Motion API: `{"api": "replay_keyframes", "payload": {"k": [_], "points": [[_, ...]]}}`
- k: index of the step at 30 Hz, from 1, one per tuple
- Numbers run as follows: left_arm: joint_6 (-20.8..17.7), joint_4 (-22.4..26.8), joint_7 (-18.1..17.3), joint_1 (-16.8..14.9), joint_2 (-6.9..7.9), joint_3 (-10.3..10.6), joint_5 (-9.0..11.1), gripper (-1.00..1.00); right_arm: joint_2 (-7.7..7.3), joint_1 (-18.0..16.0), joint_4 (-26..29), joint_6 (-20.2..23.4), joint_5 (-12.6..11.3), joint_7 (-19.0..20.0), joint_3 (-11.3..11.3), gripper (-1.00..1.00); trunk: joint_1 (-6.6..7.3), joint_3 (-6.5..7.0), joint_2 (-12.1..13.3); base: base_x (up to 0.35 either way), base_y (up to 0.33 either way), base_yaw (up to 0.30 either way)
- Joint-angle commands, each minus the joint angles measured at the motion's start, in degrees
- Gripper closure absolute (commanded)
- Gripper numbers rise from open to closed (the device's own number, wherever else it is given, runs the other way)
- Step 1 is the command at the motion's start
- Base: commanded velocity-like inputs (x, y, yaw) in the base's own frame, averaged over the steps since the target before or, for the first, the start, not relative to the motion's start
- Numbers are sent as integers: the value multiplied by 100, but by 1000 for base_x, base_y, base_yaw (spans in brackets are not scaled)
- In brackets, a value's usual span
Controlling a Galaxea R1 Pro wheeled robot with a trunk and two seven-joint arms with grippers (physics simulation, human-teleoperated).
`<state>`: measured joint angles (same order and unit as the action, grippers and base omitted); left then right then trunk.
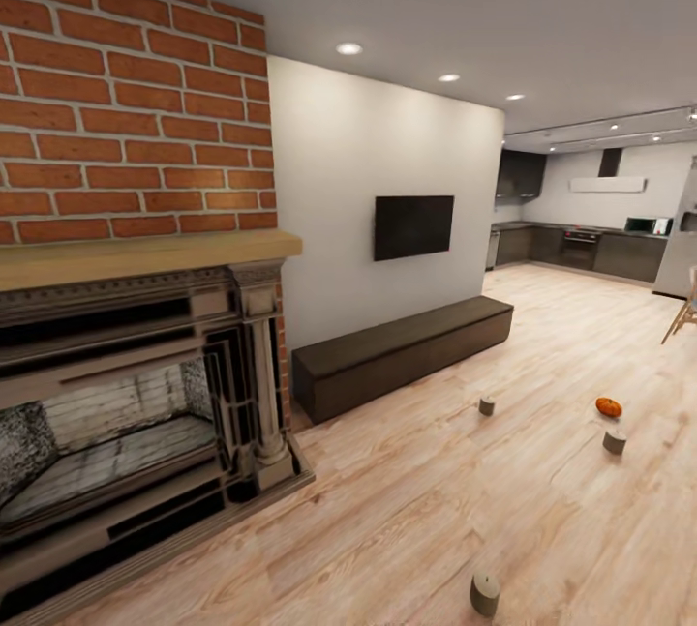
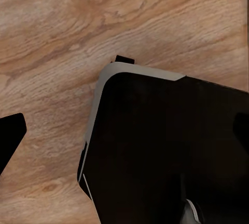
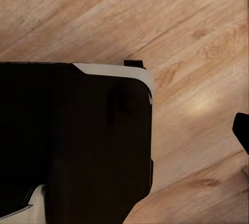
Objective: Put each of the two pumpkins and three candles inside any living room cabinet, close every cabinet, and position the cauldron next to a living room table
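Note:
The long, low dark-brown cabinet (image 1: 402,355) stands shut against the white wall under a TV. On the wood floor in front of it lie three grey-brown candles: one (image 1: 486,405) close to the cabinet, one (image 1: 614,440) further right, one (image 1: 484,593) nearest me. One orange pumpkin (image 1: 608,406) sits just behind the right-hand candle. The cauldron and the table are out of view. In the left wrist view one dark fingertip (image 2: 11,136) hangs over bare floor. The right wrist view shows one dark fingertip (image 3: 241,130) above the floor too. Nothing is seen held.
A stone fireplace (image 1: 126,432) under a brick wall fills the left. The TV (image 1: 413,225) hangs on the white wall. A dark kitchen (image 1: 581,244) lies far right, with a chair (image 1: 682,312) at the edge. My dark base (image 2: 166,151) (image 3: 72,141) shows below both wrists.

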<state>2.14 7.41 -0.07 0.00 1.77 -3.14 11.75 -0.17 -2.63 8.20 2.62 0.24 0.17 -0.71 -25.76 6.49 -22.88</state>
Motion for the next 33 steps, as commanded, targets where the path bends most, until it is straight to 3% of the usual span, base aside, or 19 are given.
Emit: {"api": "replay_keyframes", "payload": {"k": [1, 8, 28, 33], "points": [[14, -2, -1, 0, -1, -29, 11, -100, -1, 0, 9, 28, 3, 1, -6, -100, -2, -7, -4, 0, 0, -268], [14, -2, -1, 0, -1, -29, 8, -100, -1, 0, 9, 28, 3, 1, -8, -100, -2, -21, -4, 0, 0, -161], [12, 6, -23, 0, -1, -35, 33, -100, 8, 0, 15, 26, -1, -4, -8, -100, -2, -21, -4, 0, 0, -5], [6, 7, -34, 0, 6, -117, 356, -100, 2, 0, 26, 20, -6, 8, 1, -100, -2, -21, -4, 0, 0, -20]]}}
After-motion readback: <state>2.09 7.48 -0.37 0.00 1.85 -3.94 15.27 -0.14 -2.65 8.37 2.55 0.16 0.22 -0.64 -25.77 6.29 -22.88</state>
